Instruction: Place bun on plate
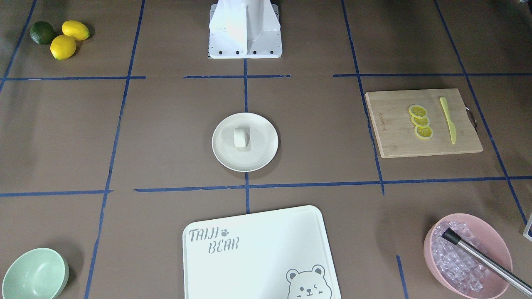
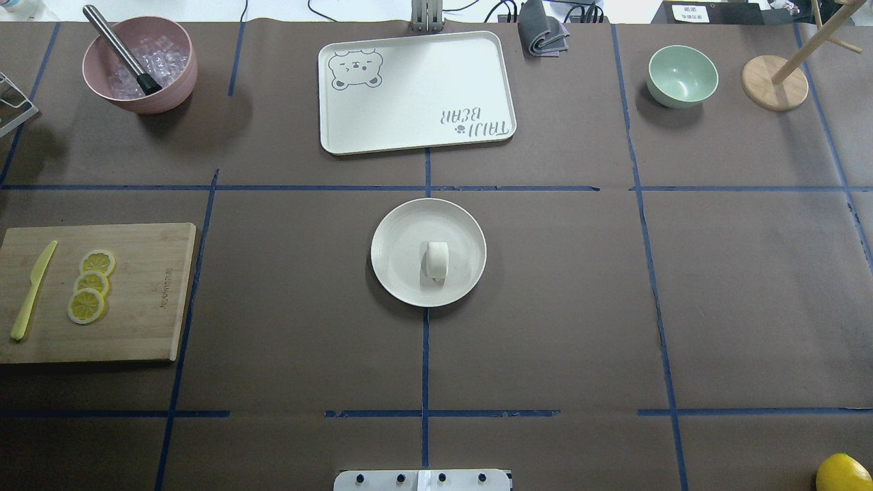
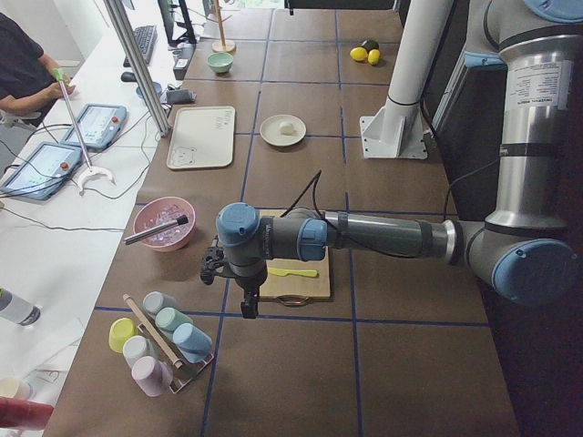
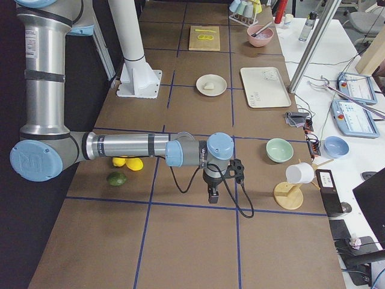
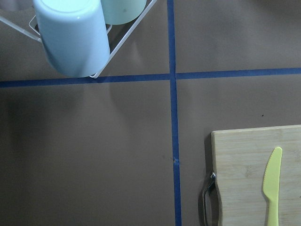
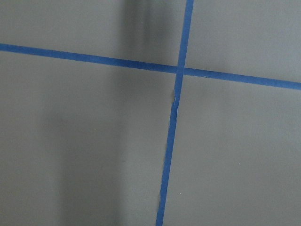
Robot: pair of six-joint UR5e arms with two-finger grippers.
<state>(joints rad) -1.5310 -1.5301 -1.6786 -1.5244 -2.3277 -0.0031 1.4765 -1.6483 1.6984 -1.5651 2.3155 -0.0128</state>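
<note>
The small white bun [image 1: 240, 137] [image 2: 436, 261] lies on its side near the middle of the round cream plate [image 1: 262, 155] [image 2: 399, 235] at the table's centre. Nothing touches it. Neither gripper appears in the overhead or front views. My left gripper [image 3: 248, 305] hangs over the table's left end, between the cutting board and the cup rack, far from the plate [image 3: 271, 137]. My right gripper [image 4: 213, 195] hangs over bare table at the right end, far from the plate [image 4: 218, 90]. I cannot tell whether either gripper is open or shut.
A bamboo board [image 2: 136, 320] with lemon slices [image 2: 91, 285] and a yellow knife [image 2: 31, 292] lies at the left. A bear-printed tray [image 2: 416, 102], a pink ice bowl [image 2: 140, 65] and a mint-green bowl [image 2: 682, 75] stand along the far side. Lemons and a lime [image 1: 58, 37] sit near my right.
</note>
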